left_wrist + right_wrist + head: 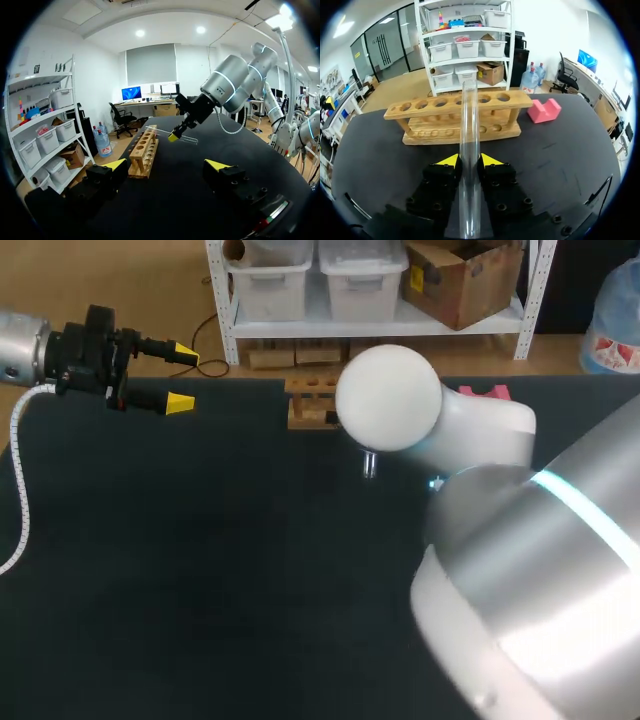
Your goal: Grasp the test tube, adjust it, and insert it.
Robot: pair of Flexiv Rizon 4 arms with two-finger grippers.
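Clamping test tube (469,150) (rack (440,134) ahead)

A lab: wooden test tube rack (430,134) on table (560,145).

You see a clear, glossy test tube (469,150), a bare pale wooden rack (435,135) and a matt dark worktop (560,150).

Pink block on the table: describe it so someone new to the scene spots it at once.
On the dark table, look to the far edge for the long wooden rack with a row of holes. Beside the rack's end on the robot's right sits the pink block: small, bright pink, with a notch cut in its top, where the rack is plain wood.
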